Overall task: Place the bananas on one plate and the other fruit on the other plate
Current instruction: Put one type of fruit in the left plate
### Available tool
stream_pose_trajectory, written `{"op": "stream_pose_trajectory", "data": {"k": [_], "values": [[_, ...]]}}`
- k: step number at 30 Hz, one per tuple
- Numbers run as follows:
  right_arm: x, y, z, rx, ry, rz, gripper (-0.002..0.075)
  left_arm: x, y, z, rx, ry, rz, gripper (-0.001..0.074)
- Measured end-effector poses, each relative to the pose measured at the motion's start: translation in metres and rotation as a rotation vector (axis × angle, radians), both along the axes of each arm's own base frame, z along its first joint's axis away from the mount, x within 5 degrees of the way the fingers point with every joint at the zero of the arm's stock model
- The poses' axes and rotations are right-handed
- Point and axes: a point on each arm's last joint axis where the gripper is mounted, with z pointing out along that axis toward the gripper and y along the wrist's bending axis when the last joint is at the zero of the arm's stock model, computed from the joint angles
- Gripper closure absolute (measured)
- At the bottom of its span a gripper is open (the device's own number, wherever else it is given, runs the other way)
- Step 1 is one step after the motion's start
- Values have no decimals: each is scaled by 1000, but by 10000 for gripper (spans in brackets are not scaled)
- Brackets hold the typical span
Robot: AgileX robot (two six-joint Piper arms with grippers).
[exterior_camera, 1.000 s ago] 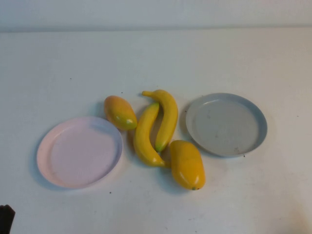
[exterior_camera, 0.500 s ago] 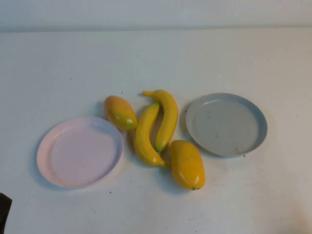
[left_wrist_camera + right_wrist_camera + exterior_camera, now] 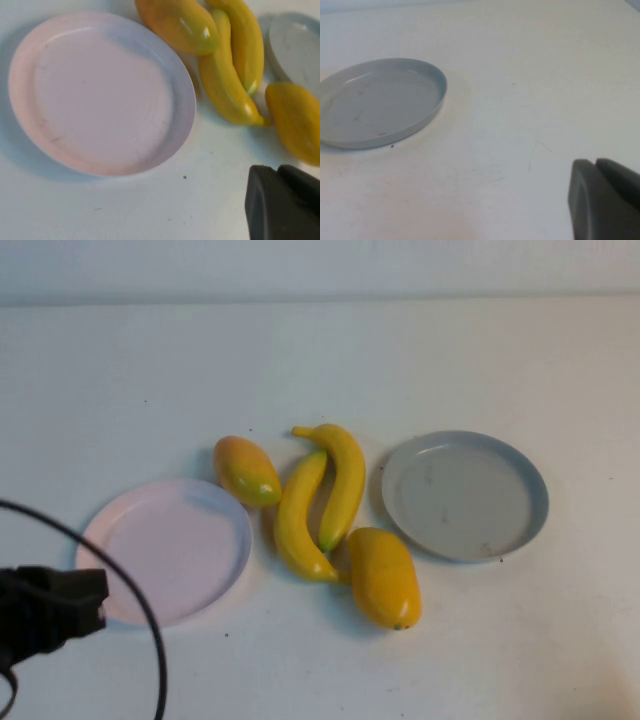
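Nothing sorted yet: both plates bare, all four fruits loose on the tabletop (image 3: 320, 350) between them. Opening step judged in hand, an approach by the left arm toward the cluster.

Left gripper (image 3: 95, 602) seen low at the near left, over the near rim of the pink plate (image 3: 165, 550), fingers (image 3: 280, 205) together and holding nothing. Right gripper (image 3: 605, 197) out of the high view, parked over bare tabletop well apart from the grey plate (image 3: 465, 494), fingers together too, empty.

Two bananas (image 3: 322, 500) lying side by side and touching, between the plates. Smaller mango (image 3: 245, 470) just beside the far rim of the pink plate and touching or nearly touching the nearer banana. Larger mango (image 3: 382, 576) at the near end of the bananas, touching their tips or close to it, near the grey plate's near-left rim.

Next move judged to call for spreading the fingers first, then coming down on one fruit without nudging its neighbours; the small mango looked the handiest for the left arm, with a short carry onto the pink plate.

Tight packing inside the cluster, little room for a finger between the bananas. Plenty of open tabletop beyond the fruit, on the far side and along the near edge. Raised rims on both plates to be cleared on the way in.
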Motion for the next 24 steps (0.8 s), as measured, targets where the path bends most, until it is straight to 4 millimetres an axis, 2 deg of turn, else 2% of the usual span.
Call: {"op": "stream_pose_trajectory", "data": {"k": [8,13,19,24], "values": [[0,0,0,0,0,0,743,89,-18,16,118,177,-183,736],[0,0,0,0,0,0,743,147,-43,9,201,254,-249,736],[0,0,0,0,0,0,743,192,-87,8,283,346,-275,736],[0,0,0,0,0,0,743,213,-114,13,311,387,-286,735]]}}
